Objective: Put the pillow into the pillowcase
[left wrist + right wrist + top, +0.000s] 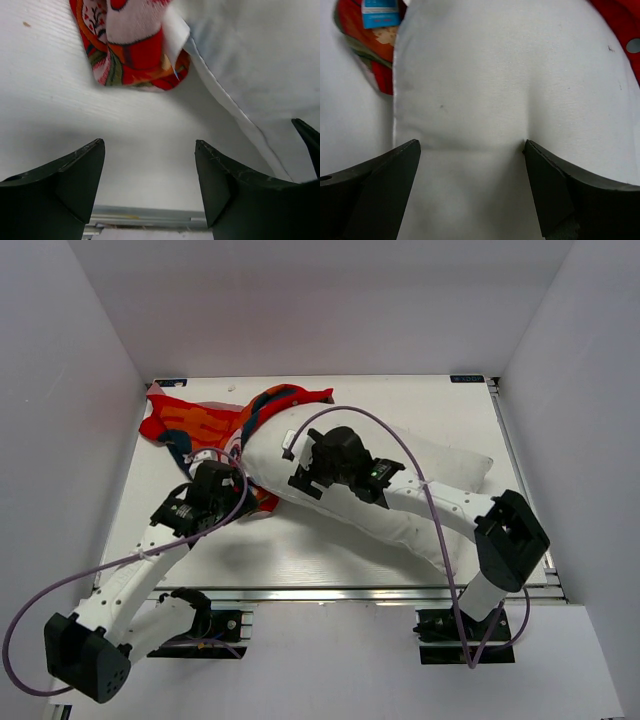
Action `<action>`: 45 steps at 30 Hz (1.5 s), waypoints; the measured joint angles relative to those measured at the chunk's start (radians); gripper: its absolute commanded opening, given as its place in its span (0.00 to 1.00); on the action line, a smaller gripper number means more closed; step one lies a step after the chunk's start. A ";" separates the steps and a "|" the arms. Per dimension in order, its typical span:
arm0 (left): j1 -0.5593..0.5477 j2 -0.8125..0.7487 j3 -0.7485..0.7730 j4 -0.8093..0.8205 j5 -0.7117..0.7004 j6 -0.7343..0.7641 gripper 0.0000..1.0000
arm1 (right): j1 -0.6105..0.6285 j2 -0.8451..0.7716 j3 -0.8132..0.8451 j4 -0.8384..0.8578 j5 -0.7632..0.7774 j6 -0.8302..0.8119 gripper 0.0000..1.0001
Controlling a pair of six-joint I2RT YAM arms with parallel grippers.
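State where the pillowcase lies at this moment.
In the top view the pillowcase is bunched at the far left corner of the table, against the left end of the pillow, just beyond the open left gripper.

My left tool (148, 150), fingers spread, has bare surface (60, 100) beneath and beside it — ahead the bunched pillowcase (135, 60) blocks the way, and the pillow (250, 60) crowds in from the right. My right tool (471, 145), also spread, faces nothing but pillow, with pillowcase folds at both upper corners of its view.
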 measured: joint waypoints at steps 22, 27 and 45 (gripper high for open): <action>0.000 0.377 -0.009 0.343 -0.205 0.096 0.07 | 0.012 0.130 0.083 0.053 0.138 -0.049 0.67; 0.000 0.367 -0.008 0.337 -0.205 0.106 0.00 | 0.011 0.193 0.146 0.030 0.156 -0.055 0.36; 0.008 0.033 0.124 0.241 0.342 0.221 0.00 | -0.069 0.303 0.561 -0.220 -0.010 0.222 0.00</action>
